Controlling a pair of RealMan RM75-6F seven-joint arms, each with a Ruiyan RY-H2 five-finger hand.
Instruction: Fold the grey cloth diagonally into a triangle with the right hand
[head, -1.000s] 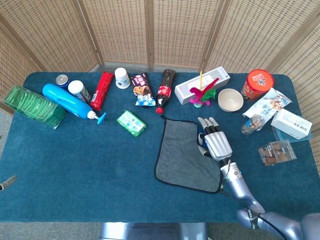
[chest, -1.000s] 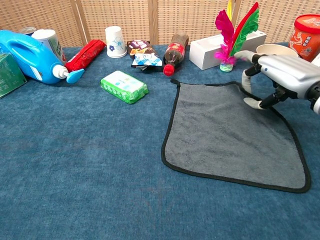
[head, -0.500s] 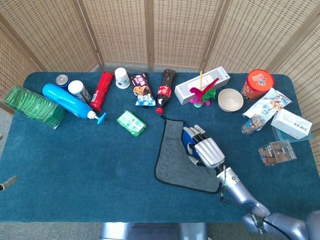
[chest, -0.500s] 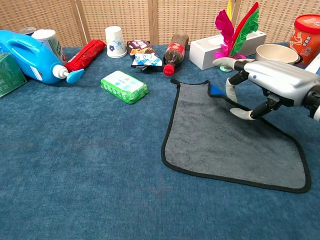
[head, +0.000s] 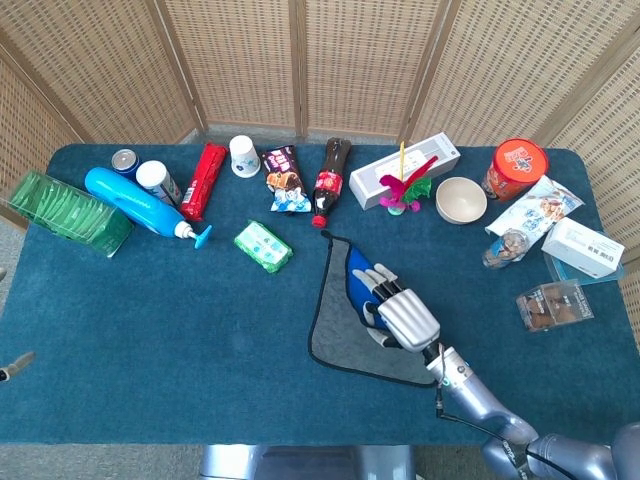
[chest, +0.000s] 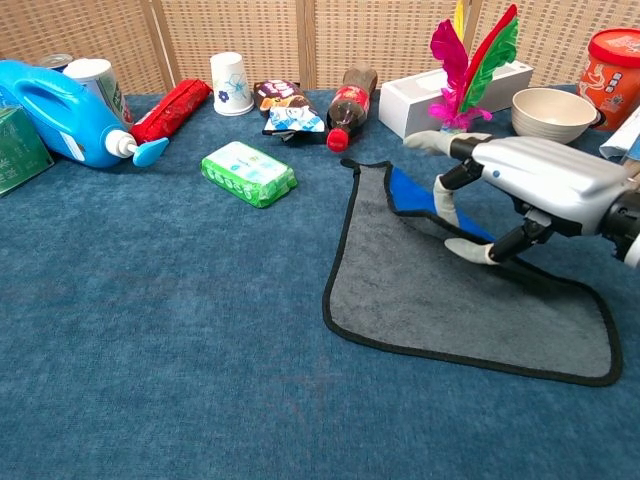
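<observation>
On the blue desk (head: 150, 330), right hand (head: 397, 314) (chest: 530, 185) above grey cloth (head: 340, 325) (chest: 440, 300), fingers (chest: 446, 192) pinching its lifted corner, blue underside (chest: 415, 195) showing.

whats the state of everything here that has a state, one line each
grey cloth: partly folded, far right corner lifted, blue underside showing
right hand: pinches the cloth's corner, over the cloth
cola bottle: lying on its side, capped
paper cup: upside down
bowl: upright, looks empty
blue jug: lying on its side
red tub: upright, lid on
left hand: fingertips just in view at the left edge
</observation>
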